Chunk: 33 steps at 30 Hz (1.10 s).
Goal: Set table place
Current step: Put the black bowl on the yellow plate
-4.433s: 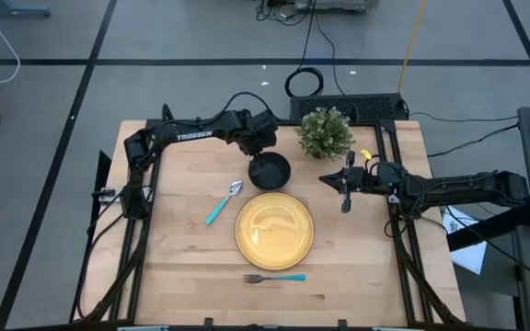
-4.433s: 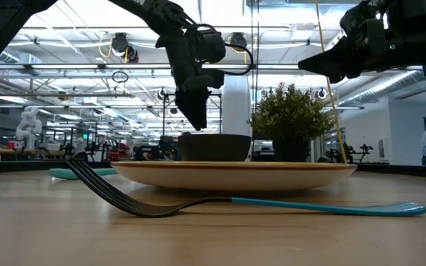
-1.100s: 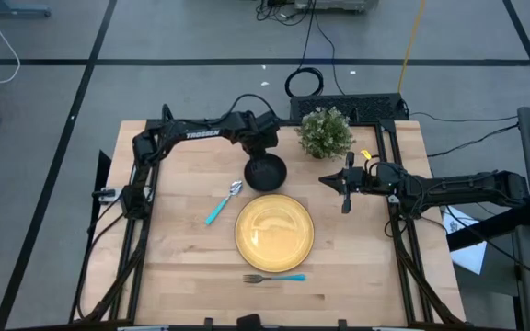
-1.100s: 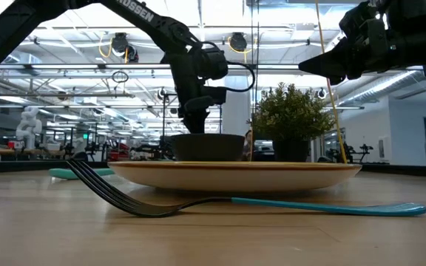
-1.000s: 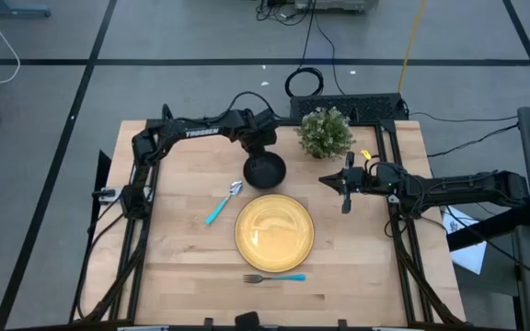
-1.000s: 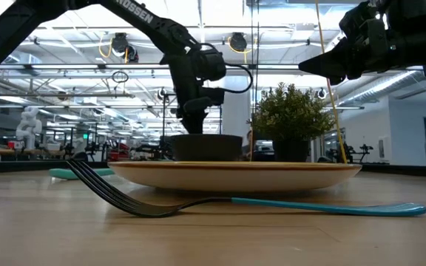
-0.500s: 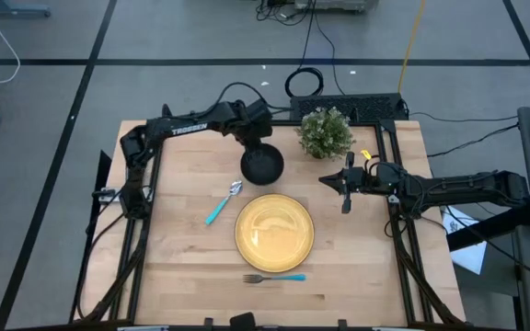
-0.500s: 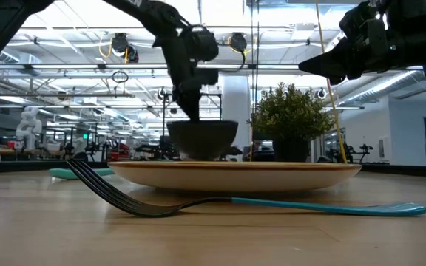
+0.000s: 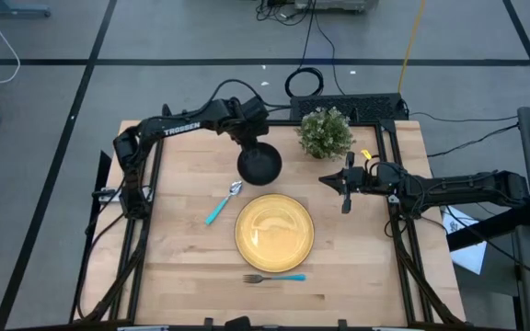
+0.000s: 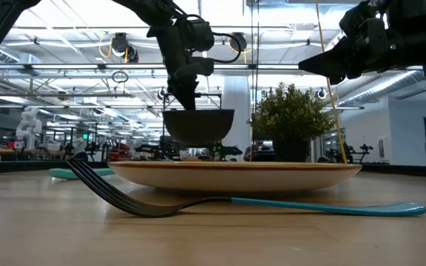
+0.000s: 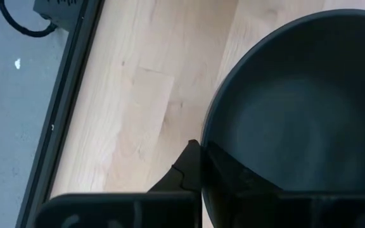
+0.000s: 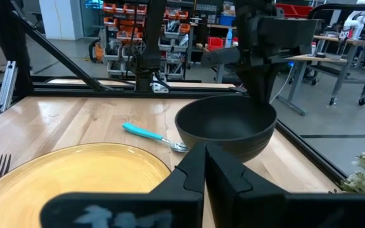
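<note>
The black bowl (image 9: pixel 259 164) hangs in the air beyond the yellow plate (image 9: pixel 274 232), with my left gripper (image 9: pixel 252 140) shut on its far rim. In the low view the bowl (image 10: pixel 198 125) floats above the plate (image 10: pixel 235 176). The turquoise-handled spoon (image 9: pixel 222 202) lies flat to the plate's left. The fork (image 9: pixel 274 278) lies along the plate's near side. My right gripper (image 9: pixel 345 200) hovers shut and empty above the table, right of the plate. My left gripper pinches the bowl's far rim (image 11: pixel 203 152), one finger (image 11: pixel 185 170) outside the wall and the other inside. The fingers come from above, pointing down. The bowl hangs below them, about level, mouth up, clear of the table and plate.
A small green potted plant (image 9: pixel 325 131) stands at the far edge, right of the bowl. The black frame (image 9: pixel 403 239) runs along the table's sides. Bare wood lies left of the spoon and right of the plate.
My left gripper has gone up and slightly toward the table's far left with the bowl. The bowl, which stood on the table behind the plate, now hangs clear of it and stays about level.
</note>
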Each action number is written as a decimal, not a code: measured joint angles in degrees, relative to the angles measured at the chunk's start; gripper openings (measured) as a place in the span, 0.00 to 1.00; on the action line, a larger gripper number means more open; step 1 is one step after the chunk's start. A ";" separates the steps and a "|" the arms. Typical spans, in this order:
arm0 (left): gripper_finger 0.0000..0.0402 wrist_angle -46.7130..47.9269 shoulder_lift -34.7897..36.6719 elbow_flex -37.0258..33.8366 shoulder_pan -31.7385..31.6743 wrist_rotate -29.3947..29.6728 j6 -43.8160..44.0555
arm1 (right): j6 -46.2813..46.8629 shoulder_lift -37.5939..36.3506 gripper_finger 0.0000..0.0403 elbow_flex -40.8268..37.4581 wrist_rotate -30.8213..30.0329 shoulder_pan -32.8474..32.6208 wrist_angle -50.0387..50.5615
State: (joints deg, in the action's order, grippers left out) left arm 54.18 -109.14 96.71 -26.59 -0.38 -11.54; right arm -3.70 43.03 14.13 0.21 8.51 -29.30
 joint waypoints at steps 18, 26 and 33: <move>0.01 1.29 0.00 0.04 1.07 -3.93 0.17 | 0.02 0.00 0.00 0.00 0.00 0.00 0.00; 0.01 4.26 0.00 0.04 4.49 -4.11 0.70 | -0.02 0.00 0.00 0.00 0.00 0.00 -0.01; 0.01 4.88 0.00 1.96 7.88 -6.90 1.43 | 0.00 0.00 0.00 0.00 0.00 0.00 -0.02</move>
State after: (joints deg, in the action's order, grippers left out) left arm 59.06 -109.14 98.67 -18.71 -7.28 -10.11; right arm -3.71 43.03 14.13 0.21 8.51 -29.32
